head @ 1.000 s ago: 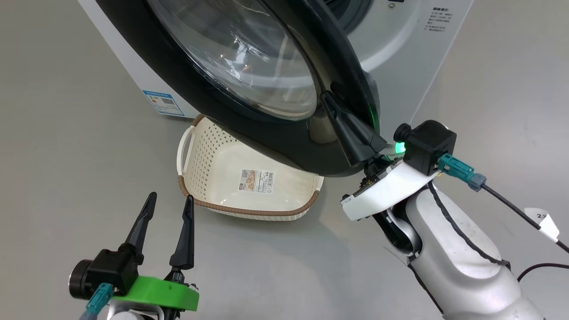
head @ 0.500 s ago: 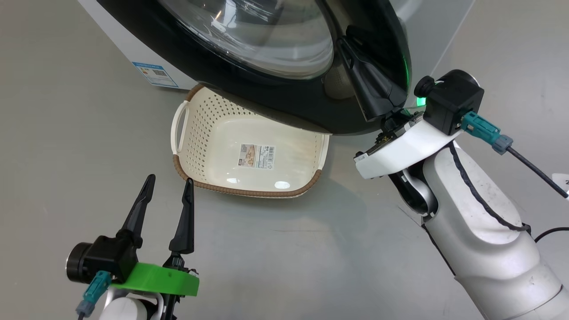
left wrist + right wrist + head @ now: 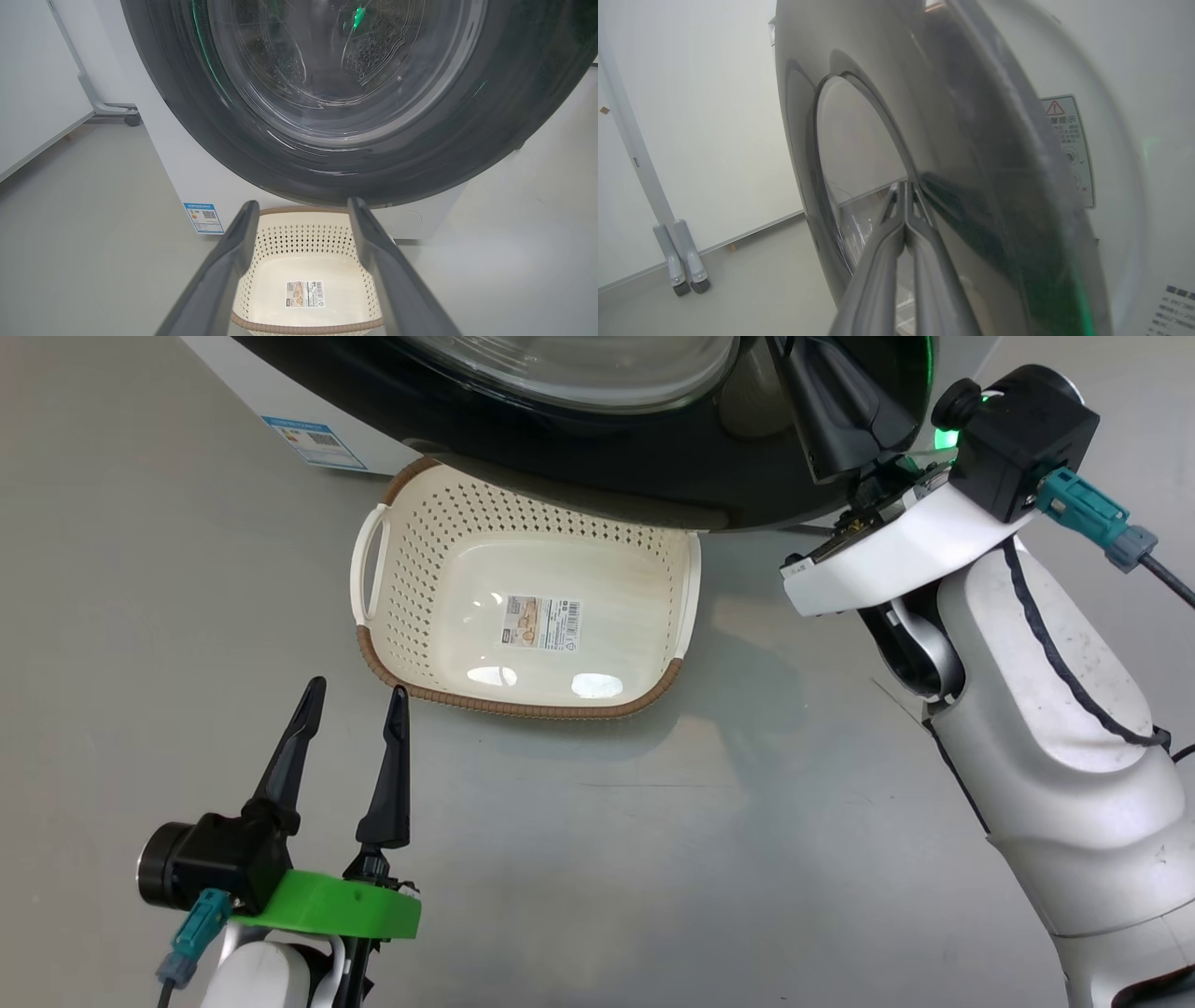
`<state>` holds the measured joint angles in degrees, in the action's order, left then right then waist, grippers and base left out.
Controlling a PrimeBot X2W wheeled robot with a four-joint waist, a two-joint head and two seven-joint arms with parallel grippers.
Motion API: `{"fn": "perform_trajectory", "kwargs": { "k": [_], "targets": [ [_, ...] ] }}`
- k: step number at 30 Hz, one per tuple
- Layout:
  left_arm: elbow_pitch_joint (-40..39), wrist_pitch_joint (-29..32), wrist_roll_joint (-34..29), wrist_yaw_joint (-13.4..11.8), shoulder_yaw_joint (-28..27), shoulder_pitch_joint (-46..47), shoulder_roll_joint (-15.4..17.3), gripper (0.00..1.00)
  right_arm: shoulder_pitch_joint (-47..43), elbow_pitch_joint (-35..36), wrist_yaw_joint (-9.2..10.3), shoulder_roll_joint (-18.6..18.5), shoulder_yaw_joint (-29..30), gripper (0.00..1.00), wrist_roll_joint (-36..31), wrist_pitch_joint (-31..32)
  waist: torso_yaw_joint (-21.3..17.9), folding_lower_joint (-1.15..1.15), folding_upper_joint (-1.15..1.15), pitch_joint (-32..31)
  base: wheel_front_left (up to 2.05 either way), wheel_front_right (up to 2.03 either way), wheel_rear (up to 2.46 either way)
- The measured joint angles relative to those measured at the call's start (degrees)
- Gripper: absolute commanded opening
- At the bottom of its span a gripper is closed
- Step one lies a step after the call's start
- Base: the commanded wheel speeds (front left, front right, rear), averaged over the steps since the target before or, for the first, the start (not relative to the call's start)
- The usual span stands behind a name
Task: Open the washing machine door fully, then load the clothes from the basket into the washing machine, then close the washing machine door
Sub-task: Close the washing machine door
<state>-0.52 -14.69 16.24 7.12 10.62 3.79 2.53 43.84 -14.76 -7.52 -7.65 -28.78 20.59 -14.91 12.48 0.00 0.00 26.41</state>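
Note:
The washing machine door (image 3: 597, 476), a glossy black rim around bulging glass, hangs over the far side of the basket (image 3: 523, 705). In the left wrist view the door (image 3: 336, 163) covers most of the white washing machine (image 3: 187, 186). My right gripper (image 3: 808, 383) is shut, its fingers lying flat against the door's outer rim; the right wrist view shows the same gripper (image 3: 906, 186) closed on nothing. My left gripper (image 3: 355, 695) stands open just short of the basket's near left corner. The basket (image 3: 303, 322) holds only a label sticker. The clothes are out of view.
Grey floor stretches all around the basket. A blue label (image 3: 313, 441) marks the washer's lower front. A white frame on castors (image 3: 682, 261) stands against the wall off to one side. My pale right forearm (image 3: 1055, 728) fills the right side.
The door, with my shut right gripper against it, has swung toward the washer and uncovers more of the basket. The head camera has shifted too. The left gripper has moved only a little.

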Motion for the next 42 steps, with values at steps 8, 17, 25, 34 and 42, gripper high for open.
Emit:
{"fn": "perform_trajectory", "kwargs": {
  "k": [8,17,25,34,42],
  "targets": [
    [-0.42,0.0,0.0,0.0,0.8,1.31,-0.08,1.0,4.48,-1.65,0.0,-1.26,0.6,0.0,-1.0,0.0,0.5,0.0,0.0,2.25,0.0,0.0,0.0],
    [0.03,0.0,0.0,0.0,1.4,2.01,-0.03,1.0,10.1,-5.61,-0.01,-4.88,4.16,0.0,-3.13,-0.01,2.01,0.0,0.0,3.53,0.0,0.0,0.0],
    [0.86,0.0,0.21,0.0,2.18,2.11,-0.05,1.0,12.04,-10.21,-1.02,-6.88,5.0,0.0,-5.88,-0.14,3.29,0.0,0.0,2.38,0.0,0.0,0.0],
    [1.58,0.0,0.78,0.0,0.78,2.11,-0.08,1.0,11.71,-11.17,-0.38,-6.15,4.67,0.0,-5.48,-0.08,3.41,0.0,0.0,0.2,0.0,0.0,0.0],
    [2.74,0.0,1.38,0.0,-0.93,2.12,-0.11,1.0,3.74,-7.32,0.02,-4.15,2.22,0.0,-3.79,-0.07,1.87,0.0,0.0,-3.27,0.0,0.0,0.0]
  ]
}}
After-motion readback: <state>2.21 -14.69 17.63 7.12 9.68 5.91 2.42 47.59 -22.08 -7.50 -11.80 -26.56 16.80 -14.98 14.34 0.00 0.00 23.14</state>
